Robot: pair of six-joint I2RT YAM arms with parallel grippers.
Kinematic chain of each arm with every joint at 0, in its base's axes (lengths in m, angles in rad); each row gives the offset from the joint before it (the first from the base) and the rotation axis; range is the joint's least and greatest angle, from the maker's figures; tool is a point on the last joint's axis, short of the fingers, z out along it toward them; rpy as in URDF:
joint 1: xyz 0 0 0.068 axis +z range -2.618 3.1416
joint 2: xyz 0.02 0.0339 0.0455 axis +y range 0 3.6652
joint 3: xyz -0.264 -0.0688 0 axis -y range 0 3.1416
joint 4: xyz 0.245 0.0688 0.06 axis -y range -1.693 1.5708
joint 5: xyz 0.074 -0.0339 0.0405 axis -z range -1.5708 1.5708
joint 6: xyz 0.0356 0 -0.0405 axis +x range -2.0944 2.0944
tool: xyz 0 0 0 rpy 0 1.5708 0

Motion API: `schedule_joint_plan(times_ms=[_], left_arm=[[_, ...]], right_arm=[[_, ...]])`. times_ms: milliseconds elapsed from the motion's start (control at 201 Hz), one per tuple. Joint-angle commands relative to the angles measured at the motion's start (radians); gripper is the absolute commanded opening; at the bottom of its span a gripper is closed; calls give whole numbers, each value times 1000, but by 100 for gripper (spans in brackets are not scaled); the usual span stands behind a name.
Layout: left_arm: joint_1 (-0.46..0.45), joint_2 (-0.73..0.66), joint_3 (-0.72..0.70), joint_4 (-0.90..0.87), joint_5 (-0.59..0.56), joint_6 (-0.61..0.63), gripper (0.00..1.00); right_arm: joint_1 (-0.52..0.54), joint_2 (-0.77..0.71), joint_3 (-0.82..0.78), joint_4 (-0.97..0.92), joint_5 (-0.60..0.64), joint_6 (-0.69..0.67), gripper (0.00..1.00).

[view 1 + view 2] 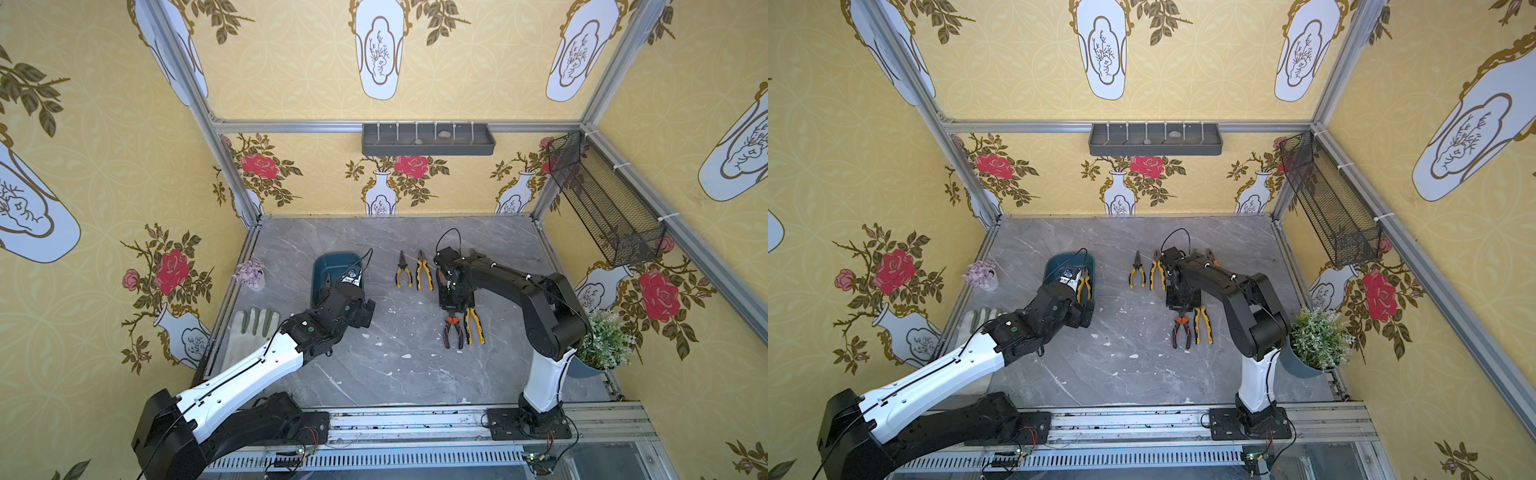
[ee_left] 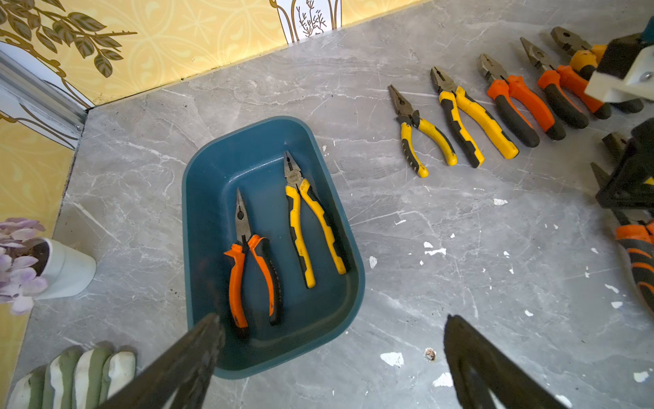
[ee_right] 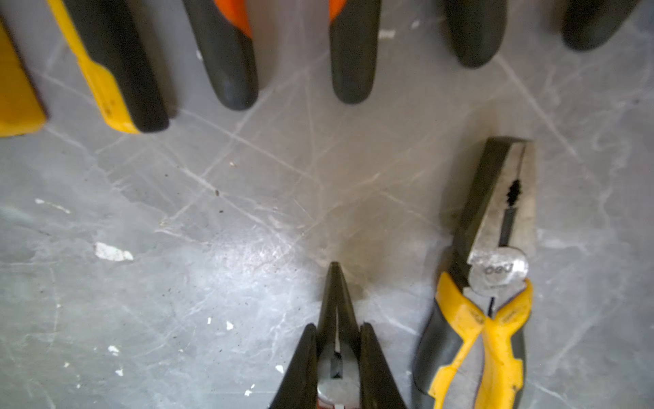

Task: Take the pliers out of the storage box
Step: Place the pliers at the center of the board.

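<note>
Two pliers are lying in the teal storage box, handles pointing at your nearer, wide-open left gripper, while your right gripper is pinching an orange needle-nose pair.

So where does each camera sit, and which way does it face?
Top views: high in front, facing down at the table; left arm, right arm show.
Left wrist: by the blue box, facing down into it; open left gripper shows.
Right wrist: low over the table; right gripper pinches long-nosed pliers.
Shared: blue box, in top and left wrist views.
</note>
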Motion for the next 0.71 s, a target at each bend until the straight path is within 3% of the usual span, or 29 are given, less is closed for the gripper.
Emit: schedule_joint_plan(times_ms=[0,702], left_arm=[[1,8,7,13,6,-4,99],[1,28,25,5,13,4,99]], right_arm=[[-10,6,15,-16,4,-22,16],[-26,67,40,14,-15,-49,17]])
